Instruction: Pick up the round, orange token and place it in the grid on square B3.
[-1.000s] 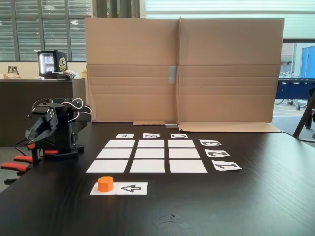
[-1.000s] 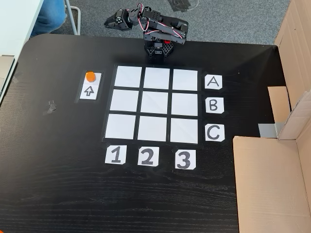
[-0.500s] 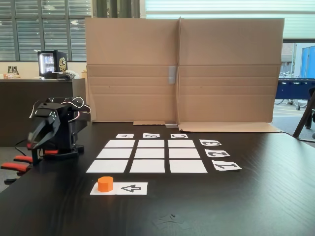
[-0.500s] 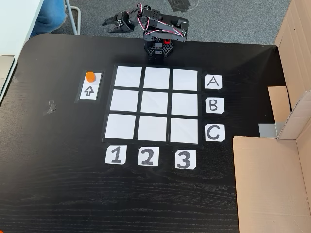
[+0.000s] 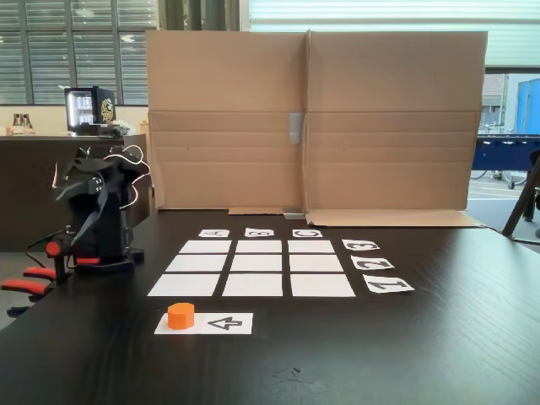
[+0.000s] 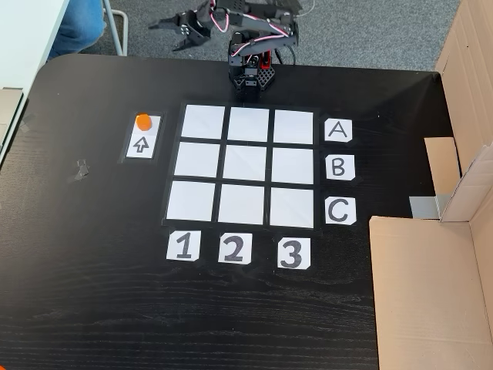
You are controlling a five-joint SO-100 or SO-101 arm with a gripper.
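The orange token [image 5: 180, 315] [image 6: 143, 121] stands on the end of a white card with a black arrow [image 5: 224, 322] [image 6: 141, 145], beside the grid [image 5: 251, 268] [image 6: 243, 165]. Square B3 [image 5: 259, 246] [image 6: 293, 166] is bare. My arm [image 5: 93, 211] is raised over its base at the table edge, behind row A. In the view from above, the gripper [image 6: 164, 35] hangs past the table edge, well away from the token, with its jaws apart and nothing between them.
A tall cardboard wall [image 5: 312, 118] [image 6: 431, 285] closes off the far side of the grid. Red-orange clamp handles [image 5: 25, 283] stick out by the arm's base. A person's blue-clad leg [image 6: 77, 23] and a chair leg are beyond the table corner.
The gripper rose from pointing down beside the base to a lifted, outstretched pose and its jaws spread. The token and cards stayed put.
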